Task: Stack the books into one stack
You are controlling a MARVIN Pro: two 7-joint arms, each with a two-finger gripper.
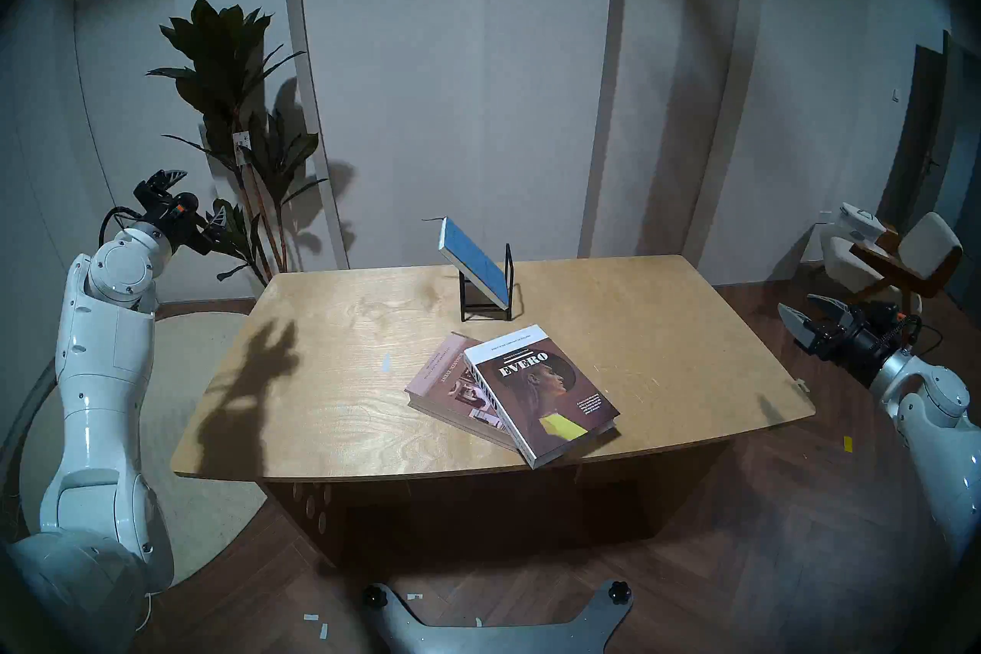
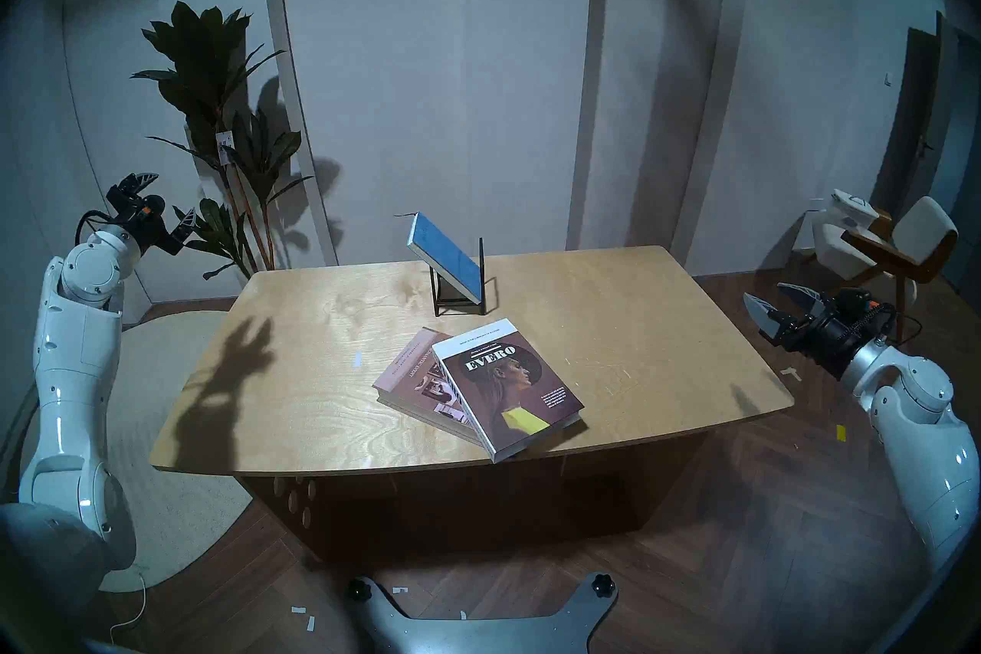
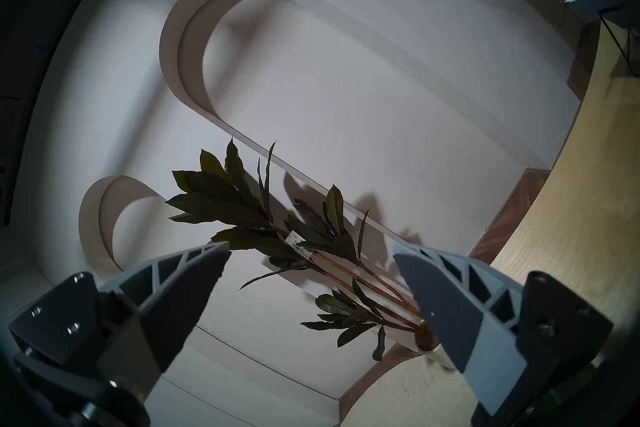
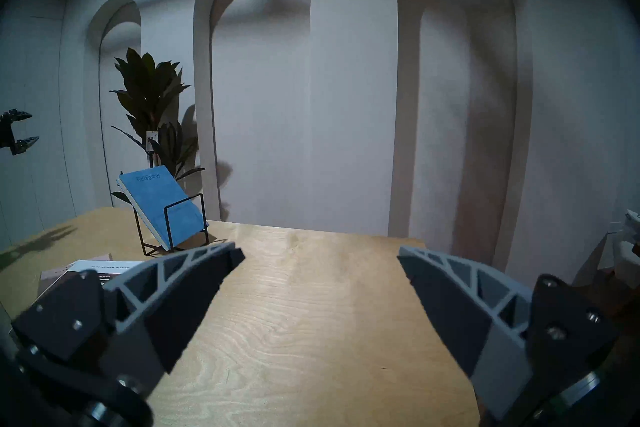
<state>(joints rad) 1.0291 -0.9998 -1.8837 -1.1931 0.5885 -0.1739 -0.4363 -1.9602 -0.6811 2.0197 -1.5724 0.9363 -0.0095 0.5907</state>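
Note:
A brown "EVERO" book [image 1: 547, 393] [image 2: 512, 395] lies askew on a larger mauve-brown book [image 1: 443, 379] [image 2: 409, 379] near the table's front edge; its near corner overhangs the edge. A thin blue book [image 1: 472, 263] [image 2: 443, 260] [image 4: 162, 204] leans tilted in a black wire rack [image 1: 485, 302] [image 4: 173, 228] at the back. My left gripper [image 1: 199, 196] [image 2: 167, 202] [image 3: 311, 249] is open, raised off the table's left side. Open and empty, my right gripper [image 1: 801, 313] [image 2: 769, 300] [image 4: 320, 251] hovers beyond the table's right edge.
The wooden table [image 1: 345, 371] [image 4: 311, 312] stands over a dark wood floor. A tall potted plant [image 1: 233, 106] [image 3: 277, 225] rises behind the back left corner, close to my left gripper. A chair [image 1: 902, 260] stands at the far right. A pale rug [image 1: 191, 424] lies to the left.

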